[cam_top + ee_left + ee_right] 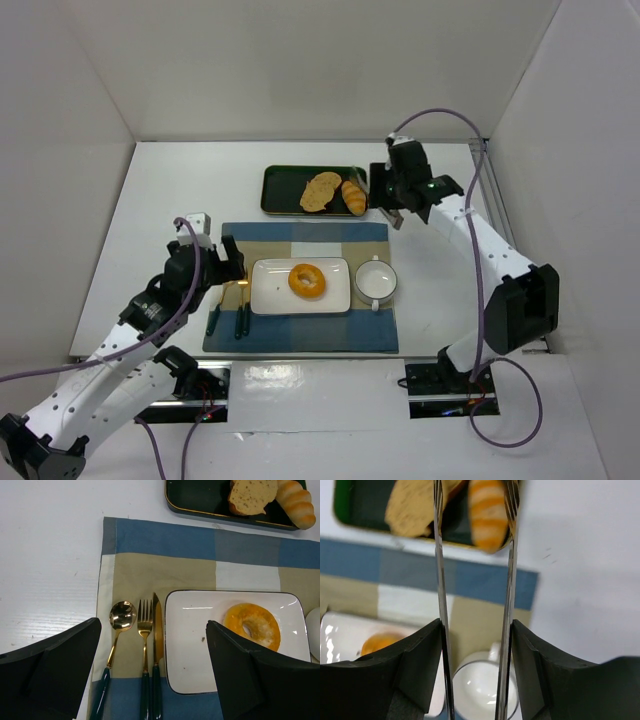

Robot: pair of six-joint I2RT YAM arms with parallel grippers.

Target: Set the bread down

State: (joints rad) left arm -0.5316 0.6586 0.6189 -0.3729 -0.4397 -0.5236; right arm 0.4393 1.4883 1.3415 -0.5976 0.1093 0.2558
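The left white-and-black arm reaches forward from its base with the elbow bent and the wrist held low. Its black two-finger claw (156,677) is spread wide, with nothing between the fingers. The right arm rises from its base, folds at the elbow and stretches far forward, wrist tilted down. Its black claw (476,627) presses against the outer sides of a pair of thin silver metal tongs (439,555).

— From where is the table (160,200) viewed?
— From high above its near edge, whole. From each wrist it is viewed close, forward and downward; on the right, between tongs (510,555).
— What is shared?
— The plate (268,300) and tray (285,190) are seen in all three.
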